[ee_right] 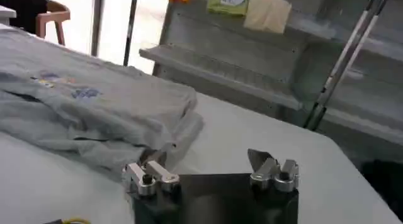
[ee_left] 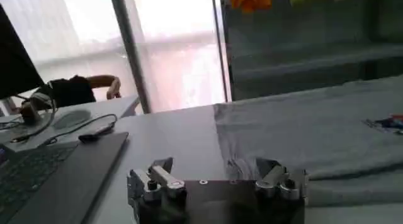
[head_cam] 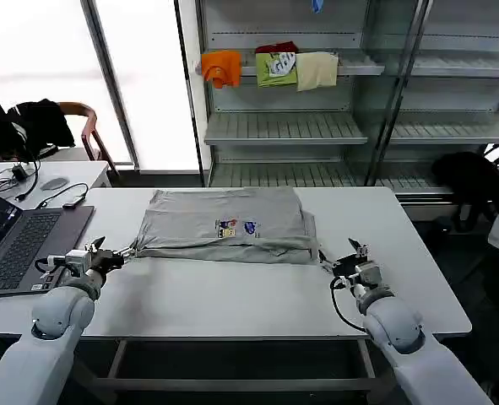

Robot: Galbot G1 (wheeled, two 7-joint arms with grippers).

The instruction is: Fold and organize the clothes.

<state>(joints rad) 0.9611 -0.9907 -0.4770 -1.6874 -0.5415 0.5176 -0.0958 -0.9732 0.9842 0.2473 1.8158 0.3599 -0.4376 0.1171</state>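
A: Where is the garment sitting?

B: I'm seeing the light grey short-sleeved cotton shirt with the small multicoloured chest print (head_cam: 225, 224) lying partly folded mid-table, long axis running left to right. Left gripper (head_cam: 95, 254) is hovering at its near-left corner, right gripper (head_cam: 353, 256) at its near-right corner; both are about equally near, with the cloth lying ahead and inboard of each.

A: Jaws?

B: Both are standing apart, gripping nothing.

A: Any readable text?

B: I'm making out none; the print is too small
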